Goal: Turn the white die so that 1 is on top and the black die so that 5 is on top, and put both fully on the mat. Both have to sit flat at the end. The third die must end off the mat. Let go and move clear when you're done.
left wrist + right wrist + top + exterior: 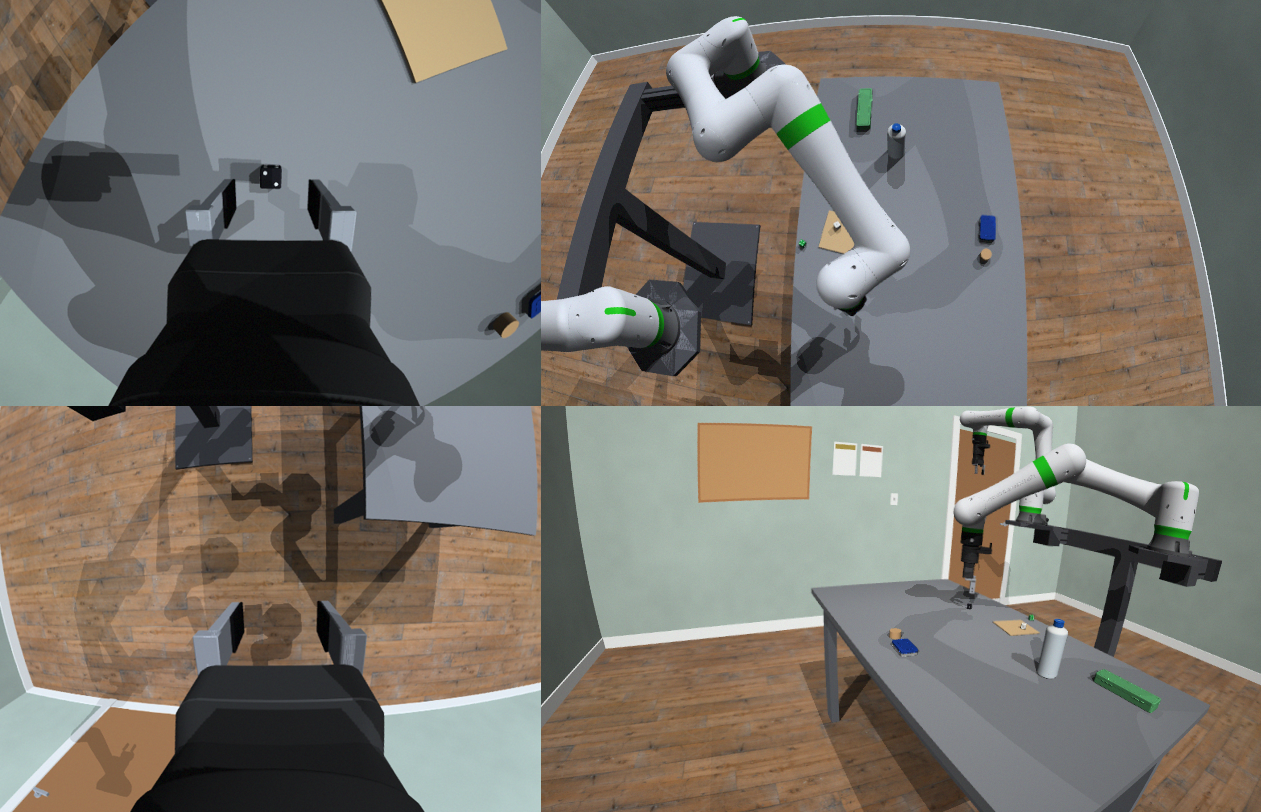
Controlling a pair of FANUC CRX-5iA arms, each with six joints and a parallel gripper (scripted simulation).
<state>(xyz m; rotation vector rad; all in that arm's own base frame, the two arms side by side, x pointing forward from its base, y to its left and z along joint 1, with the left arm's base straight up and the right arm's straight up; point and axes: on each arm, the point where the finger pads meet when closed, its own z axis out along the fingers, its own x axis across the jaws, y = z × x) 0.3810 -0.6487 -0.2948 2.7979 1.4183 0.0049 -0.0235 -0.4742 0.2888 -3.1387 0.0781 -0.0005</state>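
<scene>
While the left gripper (971, 593) (271, 194) hangs over the grey table (944, 322) (893, 688) (305, 109) (450, 493) and points down, its two fingers are spread wide and hold nothing. The small black die (969, 606) (270, 176) is on the table, off the mat. In the left wrist view it shows up a bit ahead of the open fingers, in line with the space between them. Its top has two white dots. The thin, flat tan mat (830, 239) (1012, 627) (450, 39) is near it. The small white die (836, 225) (1023, 625) is on the mat; its dots are too small to read. The small green die (802, 243) (1031, 617) is on the table, off the mat, close to the table's edge.

The right gripper (979, 469) (279, 616) is up high, well apart from the dice. Its fingers are wide open too, with nothing in them, and its wrist view looks down at the brown wood floor (1095, 201) (717, 718) (26, 65) (244, 581).

A white bottle with a blue cap (896, 143) (1052, 652) stands up on the table, near a long green block (864, 108) (1126, 690). A blue box-shaped thing (987, 227) (905, 647) (535, 304) is just beside a short, round tan peg (985, 255) (895, 633) (506, 325).
</scene>
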